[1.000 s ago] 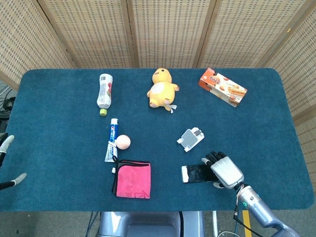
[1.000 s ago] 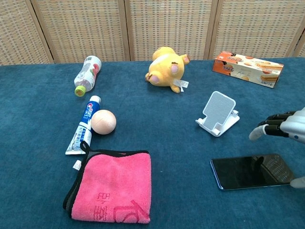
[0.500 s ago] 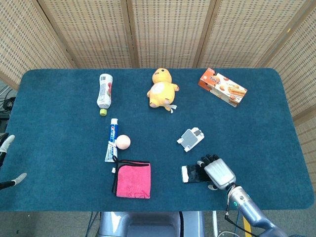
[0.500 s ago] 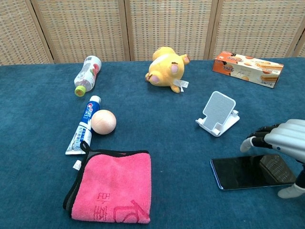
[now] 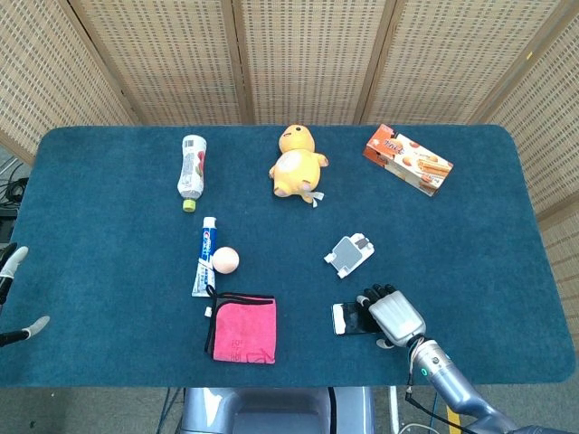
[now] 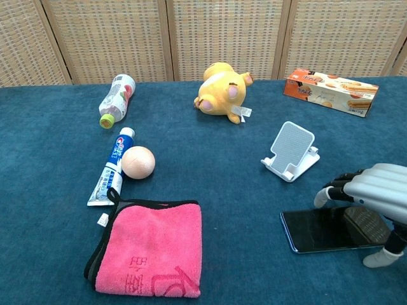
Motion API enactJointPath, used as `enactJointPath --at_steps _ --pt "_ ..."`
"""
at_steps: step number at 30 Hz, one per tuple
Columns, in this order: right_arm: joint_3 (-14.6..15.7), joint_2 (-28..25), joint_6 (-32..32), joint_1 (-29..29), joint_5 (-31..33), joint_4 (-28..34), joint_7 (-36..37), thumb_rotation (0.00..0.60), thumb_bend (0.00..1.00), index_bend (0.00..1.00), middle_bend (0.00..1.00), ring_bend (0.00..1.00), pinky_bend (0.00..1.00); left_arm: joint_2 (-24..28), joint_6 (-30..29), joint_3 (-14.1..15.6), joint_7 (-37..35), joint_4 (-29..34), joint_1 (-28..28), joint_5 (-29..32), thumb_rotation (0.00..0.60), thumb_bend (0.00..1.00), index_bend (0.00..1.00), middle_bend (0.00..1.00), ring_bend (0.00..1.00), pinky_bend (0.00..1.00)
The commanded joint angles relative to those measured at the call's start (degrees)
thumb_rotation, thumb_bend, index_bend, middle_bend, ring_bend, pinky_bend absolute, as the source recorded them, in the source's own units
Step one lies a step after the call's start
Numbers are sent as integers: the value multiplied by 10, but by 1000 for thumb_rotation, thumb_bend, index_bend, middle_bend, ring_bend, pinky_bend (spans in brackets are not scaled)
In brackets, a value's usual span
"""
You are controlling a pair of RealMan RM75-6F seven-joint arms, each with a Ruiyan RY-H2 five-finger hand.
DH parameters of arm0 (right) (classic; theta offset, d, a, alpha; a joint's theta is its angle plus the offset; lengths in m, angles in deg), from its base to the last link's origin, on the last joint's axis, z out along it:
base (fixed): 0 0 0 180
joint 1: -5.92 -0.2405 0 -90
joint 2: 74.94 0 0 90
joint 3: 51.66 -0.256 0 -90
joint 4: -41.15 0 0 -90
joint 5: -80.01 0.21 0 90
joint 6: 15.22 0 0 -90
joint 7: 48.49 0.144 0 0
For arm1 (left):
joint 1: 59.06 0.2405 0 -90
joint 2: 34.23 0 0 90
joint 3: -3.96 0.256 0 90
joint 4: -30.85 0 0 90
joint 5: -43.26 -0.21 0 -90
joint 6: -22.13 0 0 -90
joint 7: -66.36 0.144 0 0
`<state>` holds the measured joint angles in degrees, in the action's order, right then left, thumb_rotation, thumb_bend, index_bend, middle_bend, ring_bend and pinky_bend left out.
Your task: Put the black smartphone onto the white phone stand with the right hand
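Change: right hand [image 6: 375, 197] has slid further left over the black smartphone [image 6: 318, 230] since a second ago; phone, stand and the rest lie as they did.
Right hand: poised palm-down above the phone's right half, fingers [image 6: 331, 190] curled toward its far long edge and the thumb [image 6: 379, 257] down at the near long edge. Fingers apart with the phone between them; it holds nothing that I can make out, and whether any tip already touches the phone I cannot tell.
Left hand: [image 5: 14, 298] at the left edge of the table, barely in the head view, well apart from everything, holding nothing, fingers apart.
Phone: flat, screen up, near the front edge of the table [image 5: 470, 226] toward its right side; only its left end [image 5: 342, 318] shows past the hand in the head view.
Long axis: left to right, roughly parallel to the front edge, so the hand spans the short way across.
White phone stand [image 6: 290, 152]: upright, just behind the phone, toward the back edge and slightly left of the hand; apart from the phone.
Nearer hand: the right, by far.
Next move, as I judge it: close fingers and thumb on the long edges, lift, carry a short way back and left, tilt onto the stand's lip.
Also near: pink cloth [image 6: 149, 248] at the front edge, left of the phone, out of the path.
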<state>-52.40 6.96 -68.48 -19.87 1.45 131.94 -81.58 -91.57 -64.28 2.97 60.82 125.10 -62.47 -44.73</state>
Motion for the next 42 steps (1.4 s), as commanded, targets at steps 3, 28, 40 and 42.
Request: enactJointPath --at_steps 3,28,40,42 --pt "-4 -5 18 -13 32 17 -20 600 53 220 229 186 248 0 0 0 2 2 0 1 600 0 0 0 0 0" --pt "-1 12 31 -73 147 37 -93 600 181 346 366 313 305 1 10 -2 4 3 -4 9 600 0 0 0 0 0" --pt "20 -4 25 -75 82 40 -28 600 363 467 511 446 375 1 11 -2 6 4 -4 9 600 0 0 0 0 0" --pt "23 -8 16 -72 61 43 -13 600 363 467 511 446 375 0 11 -2 6 4 -4 9 600 0 0 0 0 0"
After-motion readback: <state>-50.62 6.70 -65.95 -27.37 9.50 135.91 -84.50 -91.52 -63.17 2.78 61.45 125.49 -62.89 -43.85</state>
